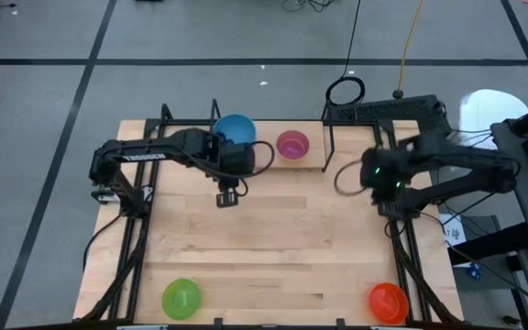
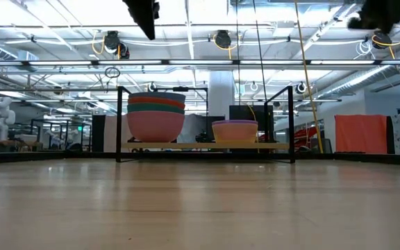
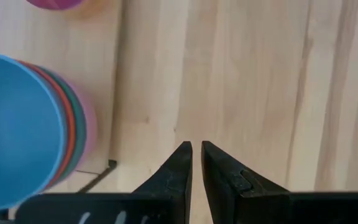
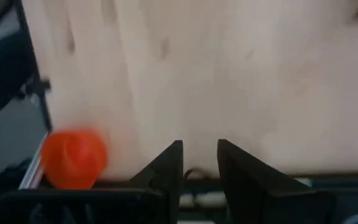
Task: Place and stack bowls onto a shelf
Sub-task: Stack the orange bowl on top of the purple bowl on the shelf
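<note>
Two dark robot arms
Left arm [image 1: 145,154] bears white lettering; right arm [image 1: 447,165] shows a green light and trailing black cables.

Eight bowls are countable from above and the side: four stacked on the shelf [image 1: 374,113] with the blue bowl [image 1: 235,129] on top, two with the pink-purple bowl [image 1: 292,144] on top, one green bowl [image 1: 181,298], one red bowl [image 1: 388,302]. Two arms.

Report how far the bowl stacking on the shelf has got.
Done: the shelf holds a tall stack with a blue bowl on top, and a second short stack topped by a pink bowl.
In hand: nothing; the left gripper and the right gripper both hang empty above the table.
Left: the green bowl and the orange-red bowl sit at the table's near edge.
</note>
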Tool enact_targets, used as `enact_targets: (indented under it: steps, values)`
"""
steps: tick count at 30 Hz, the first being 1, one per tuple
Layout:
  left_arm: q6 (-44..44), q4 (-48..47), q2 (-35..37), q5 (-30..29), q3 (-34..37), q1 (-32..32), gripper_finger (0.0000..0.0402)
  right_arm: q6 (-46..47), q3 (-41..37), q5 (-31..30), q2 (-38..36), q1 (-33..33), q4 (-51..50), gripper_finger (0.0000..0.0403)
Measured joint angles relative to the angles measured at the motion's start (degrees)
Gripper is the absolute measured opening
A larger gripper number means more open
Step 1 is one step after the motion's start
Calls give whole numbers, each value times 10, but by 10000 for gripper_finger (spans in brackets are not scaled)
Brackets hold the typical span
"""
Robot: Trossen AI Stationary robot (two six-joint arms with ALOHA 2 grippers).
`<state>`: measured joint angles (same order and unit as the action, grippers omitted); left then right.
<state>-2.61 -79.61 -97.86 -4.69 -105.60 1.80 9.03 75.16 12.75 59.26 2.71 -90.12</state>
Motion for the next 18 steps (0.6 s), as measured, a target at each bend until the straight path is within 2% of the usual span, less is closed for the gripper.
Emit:
enact_targets:
  steps: [5, 10, 14, 18]
  values:
    - [-23, -13, 0, 0, 0, -15, 42, 41, -132, 55, -2, -61, 2, 95]
    - [-38, -20, 5, -5, 0, -19, 42, 80, -237, 152, 0, -118, 69, 96]
    - [-42, -20, 4, -5, 0, -20, 42, 120, -285, 191, 0, -169, 155, 96]
    - [-40, -20, 4, -5, 0, -20, 42, 185, -300, 190, 0, -223, 231, 96]
